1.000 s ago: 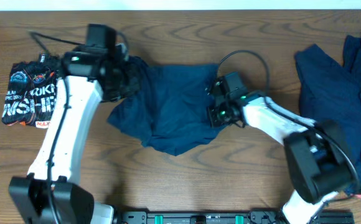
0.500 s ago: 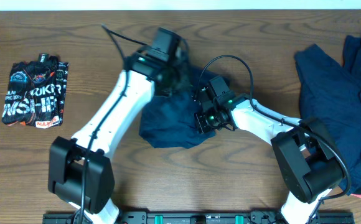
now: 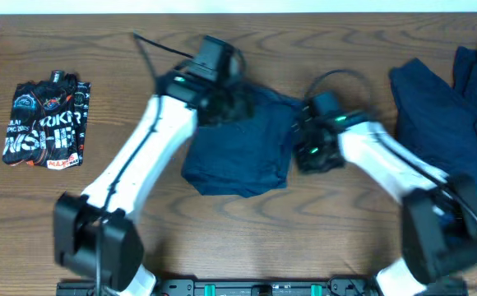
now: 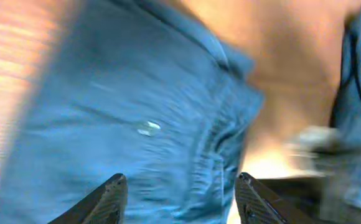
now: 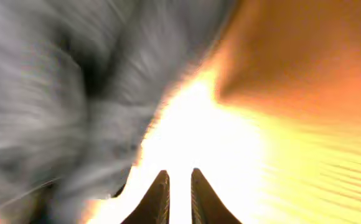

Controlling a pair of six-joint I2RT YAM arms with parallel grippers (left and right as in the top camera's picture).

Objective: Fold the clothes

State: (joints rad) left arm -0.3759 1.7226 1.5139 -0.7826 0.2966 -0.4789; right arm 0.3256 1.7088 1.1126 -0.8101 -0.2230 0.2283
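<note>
Navy garment (image 3: pixel 238 152) now folded squarer; right jaws, narrow and empty, backed off it; left jaws wide above it

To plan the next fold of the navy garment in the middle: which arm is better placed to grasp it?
Probably left. The left tool, open, hangs directly over the navy garment; the right tool, nearly shut, sits beside its right edge above bare table.
</note>
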